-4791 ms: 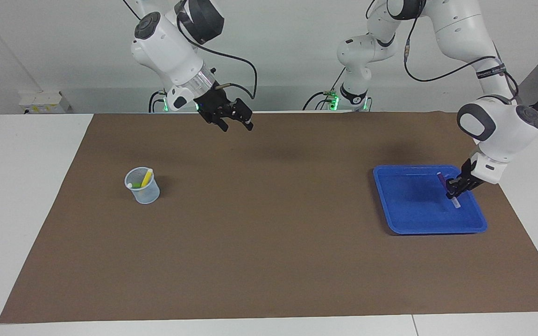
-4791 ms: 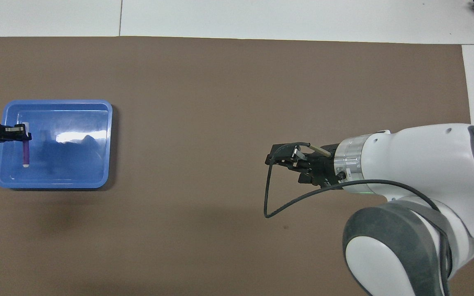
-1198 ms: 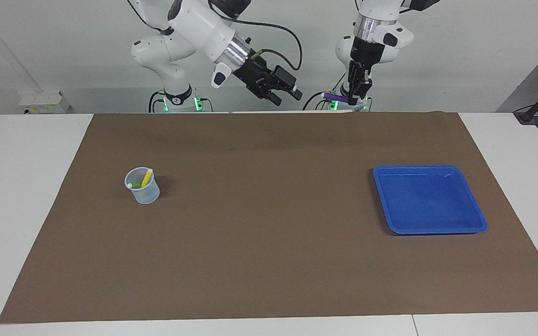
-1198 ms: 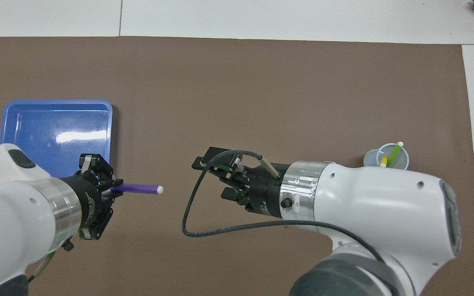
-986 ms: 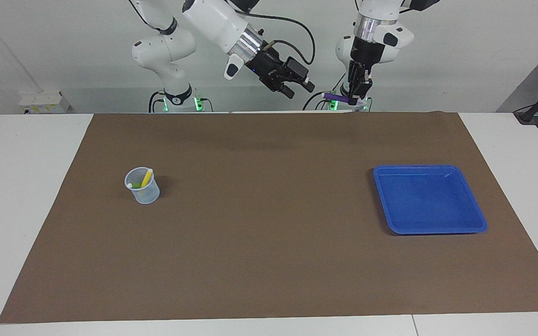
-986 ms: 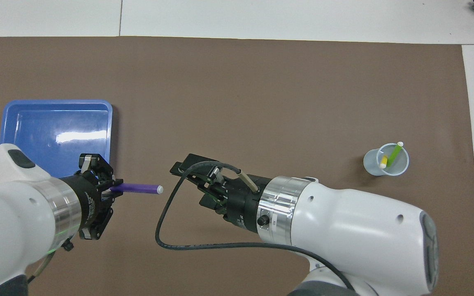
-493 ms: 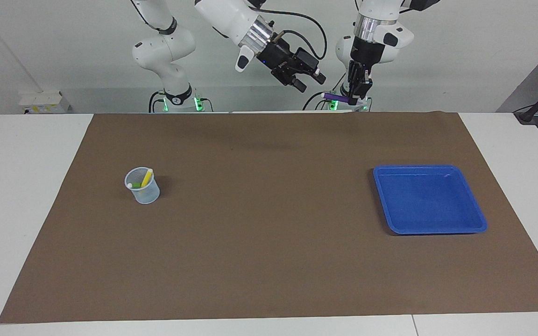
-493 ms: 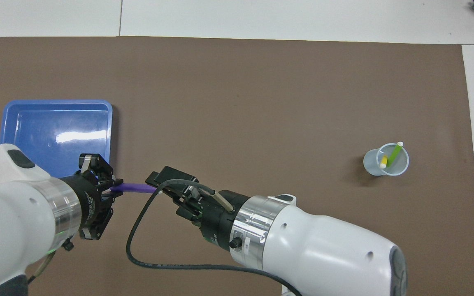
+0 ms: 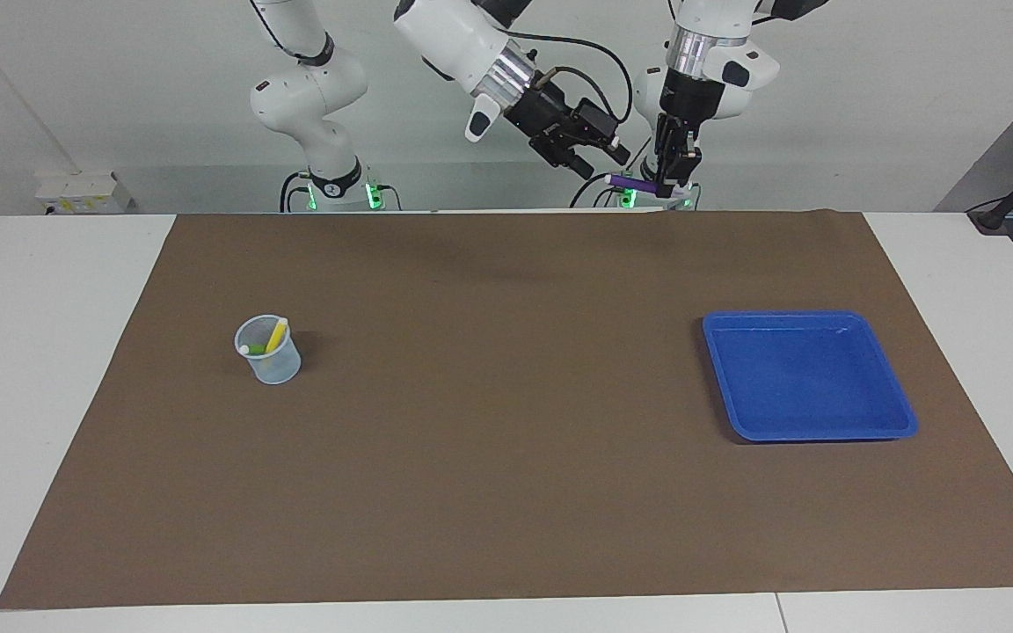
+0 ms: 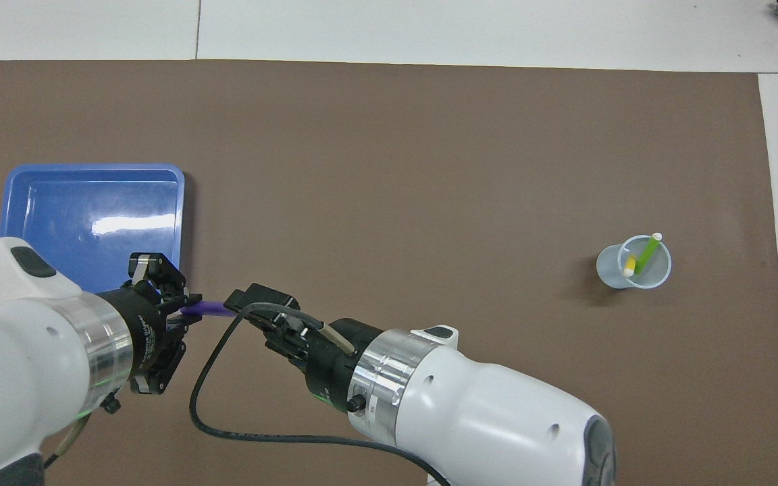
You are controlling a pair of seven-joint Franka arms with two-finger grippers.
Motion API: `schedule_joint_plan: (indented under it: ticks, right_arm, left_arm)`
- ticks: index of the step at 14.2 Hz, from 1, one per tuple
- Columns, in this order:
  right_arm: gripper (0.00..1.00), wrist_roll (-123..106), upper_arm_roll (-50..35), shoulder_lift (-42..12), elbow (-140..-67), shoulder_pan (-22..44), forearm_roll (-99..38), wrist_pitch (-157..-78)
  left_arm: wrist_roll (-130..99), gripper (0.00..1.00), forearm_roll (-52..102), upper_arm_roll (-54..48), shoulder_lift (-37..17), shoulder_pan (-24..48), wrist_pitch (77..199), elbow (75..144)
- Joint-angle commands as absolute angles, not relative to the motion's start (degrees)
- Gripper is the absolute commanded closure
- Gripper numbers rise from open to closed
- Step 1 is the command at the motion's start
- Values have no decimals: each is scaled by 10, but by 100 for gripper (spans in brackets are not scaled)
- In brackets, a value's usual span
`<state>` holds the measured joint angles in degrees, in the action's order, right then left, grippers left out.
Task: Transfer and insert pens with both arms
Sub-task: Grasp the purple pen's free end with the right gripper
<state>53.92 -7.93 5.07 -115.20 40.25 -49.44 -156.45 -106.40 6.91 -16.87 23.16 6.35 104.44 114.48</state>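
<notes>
My left gripper is shut on one end of the purple pen. It holds the pen level in the air, over the mat's edge nearest the robots and beside the tray's corner. My right gripper is open at the pen's free, white-capped end, with a finger on either side. Whether the fingers touch the pen I cannot tell. The green pen and the yellow pen stand slanted in a clear cup.
A blue tray lies on the brown mat toward the left arm's end, with nothing in it. The cup stands toward the right arm's end. White tabletop borders the mat.
My right gripper has swung across toward the left gripper and now covers the purple pen's capped end, its fingers narrowing. The left gripper has lifted the pen out of the tray and carried it across.
</notes>
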Motion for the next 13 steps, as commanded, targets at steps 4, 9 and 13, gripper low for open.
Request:
schedule_joint_plan:
  ticks: [4, 9, 13]
  right_arm:
    - [61, 538, -78, 47, -1151, 406, -512, -1589]
    - [72, 537, -78, 48, -1152, 407, -533, -1591]
    - [80, 534, -78, 47, -1152, 403, -533, -1591]
  left_arm:
    - [-1073, 100, 72, -163, 248, 71, 1055, 1163]
    - [-1073, 100, 72, -163, 248, 71, 1054, 1163]
    - [-1074, 100, 72, -162, 249, 71, 1053, 1163]
